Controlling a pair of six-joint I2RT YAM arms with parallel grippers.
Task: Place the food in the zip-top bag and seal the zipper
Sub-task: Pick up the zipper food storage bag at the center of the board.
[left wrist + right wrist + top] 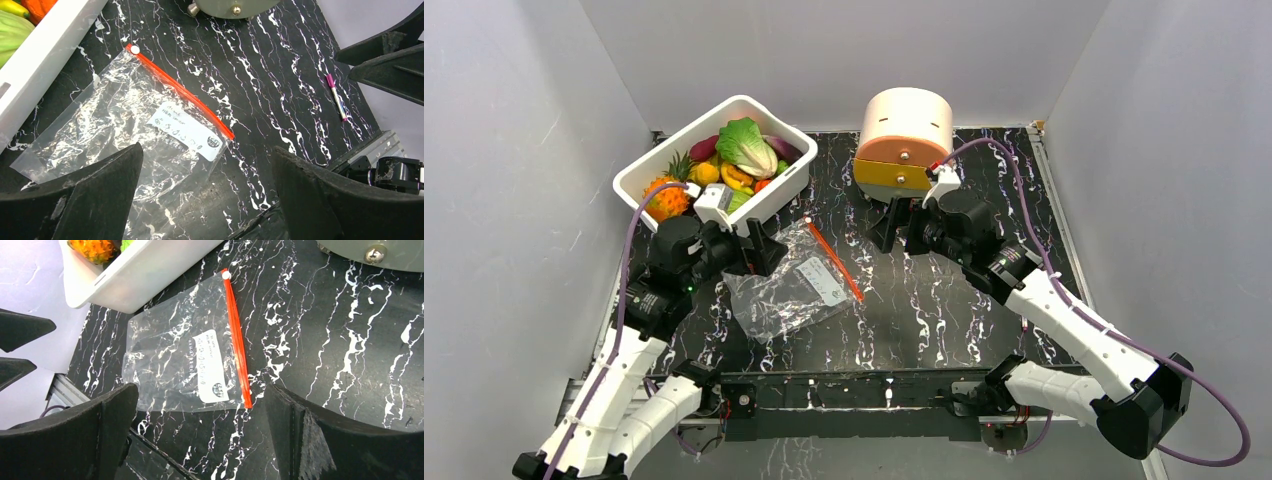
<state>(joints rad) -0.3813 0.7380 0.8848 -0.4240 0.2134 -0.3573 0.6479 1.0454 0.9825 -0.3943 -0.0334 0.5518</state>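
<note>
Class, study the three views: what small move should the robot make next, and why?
Probably lower the left claw onto the zip-top bag beside its zipper and pinch the top layer. The bag lies flat and empty, the food sits in the white tub, and the left claw, open and holding nothing, hovers nearest; the right claw is open too, farther off.

Your left gripper (pixel 764 250) and right gripper (pixel 890 228) both hover well above the table, jaws spread wide — arms extended forward, both angled inward.
</note>
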